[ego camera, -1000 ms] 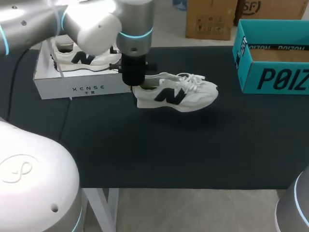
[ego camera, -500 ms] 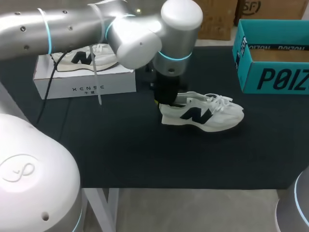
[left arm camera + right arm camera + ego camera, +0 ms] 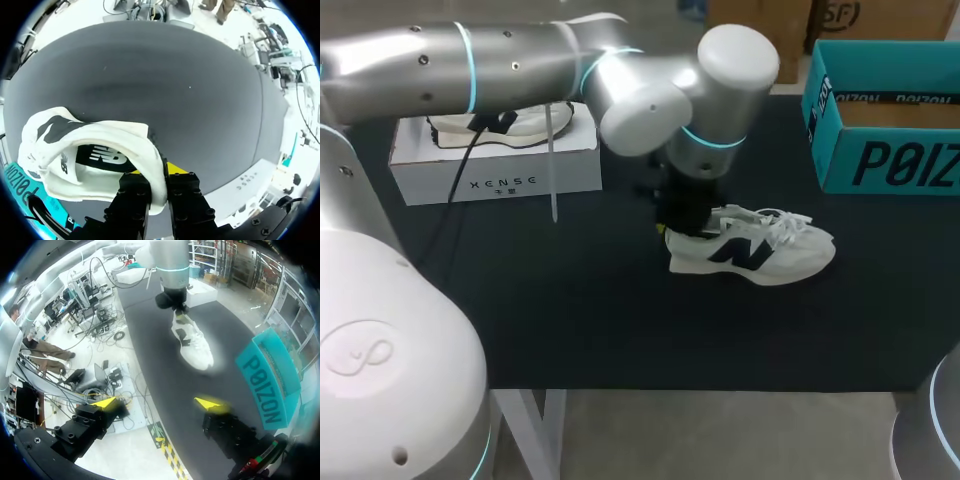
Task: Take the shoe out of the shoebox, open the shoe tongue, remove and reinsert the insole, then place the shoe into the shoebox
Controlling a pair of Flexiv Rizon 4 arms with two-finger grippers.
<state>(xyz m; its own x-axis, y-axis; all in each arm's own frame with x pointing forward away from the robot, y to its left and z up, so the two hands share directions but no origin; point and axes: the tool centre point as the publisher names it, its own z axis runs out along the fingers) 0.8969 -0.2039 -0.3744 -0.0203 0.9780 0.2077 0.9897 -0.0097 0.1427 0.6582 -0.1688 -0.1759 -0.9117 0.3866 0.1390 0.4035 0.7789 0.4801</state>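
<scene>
Shoe [image 3: 760, 250], upright near mid-tabletop [image 3: 620, 320]; whether its sole touches the surface cannot be told. Its long axis runs across the table, heel toward the robot's left, toe toward the right. The left gripper [image 3: 160, 175] is clenched on the heel collar, one finger inside and one outside, so the tongue and laces lie ahead of it toward the toe. The right gripper [image 3: 157, 403] hangs released, well apart at the table's edge. The white shoebox [image 3: 495, 180], far left, holds a second shoe [image 3: 505, 122]. The teal box [image 3: 880, 160], far right, shows nothing inside.
</scene>
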